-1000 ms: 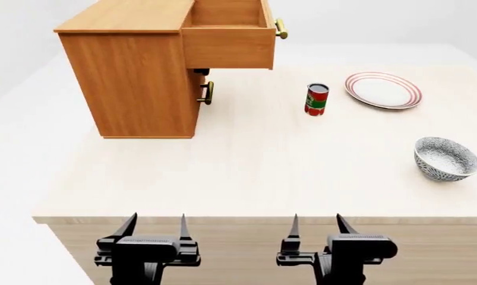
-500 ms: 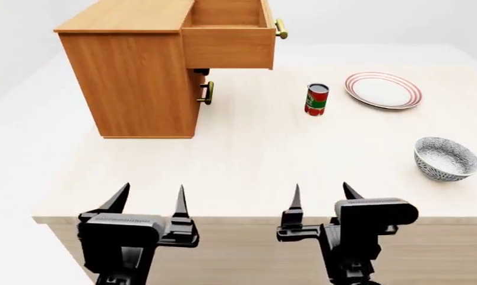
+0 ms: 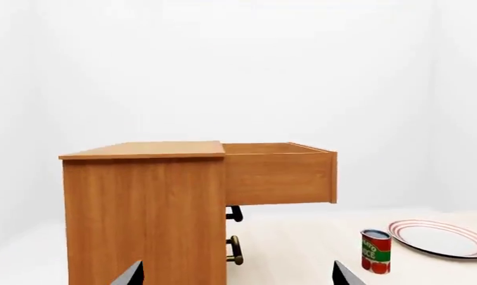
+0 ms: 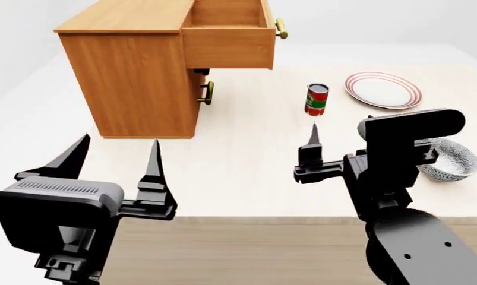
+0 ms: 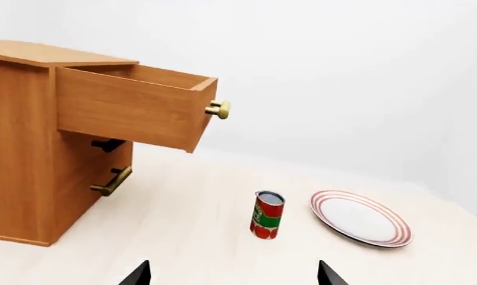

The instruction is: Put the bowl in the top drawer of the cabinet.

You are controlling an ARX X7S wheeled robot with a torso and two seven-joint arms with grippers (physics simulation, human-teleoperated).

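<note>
Black arms: both raised over the bench's near edge; left gripper (image 4: 111,157) wide; right gripper (image 4: 333,139) wide
Count: one bowl (image 4: 454,161); one can (image 4: 316,99); one plate (image 4: 383,89)

The right gripper (image 4: 333,139) half hides the bowl (image 4: 454,161); top drawer (image 4: 227,35) seemingly open.

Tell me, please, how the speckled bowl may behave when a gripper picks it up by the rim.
The bowl looks rigid, like glazed ceramic, so it should keep its shape but may be slippery between thin fingers. Its round, deep wall probably offers only a narrow rim hold, so it might tilt in the grasp. It rests upright on the table, partly hidden behind the right gripper, and seems unlikely to roll.
</note>
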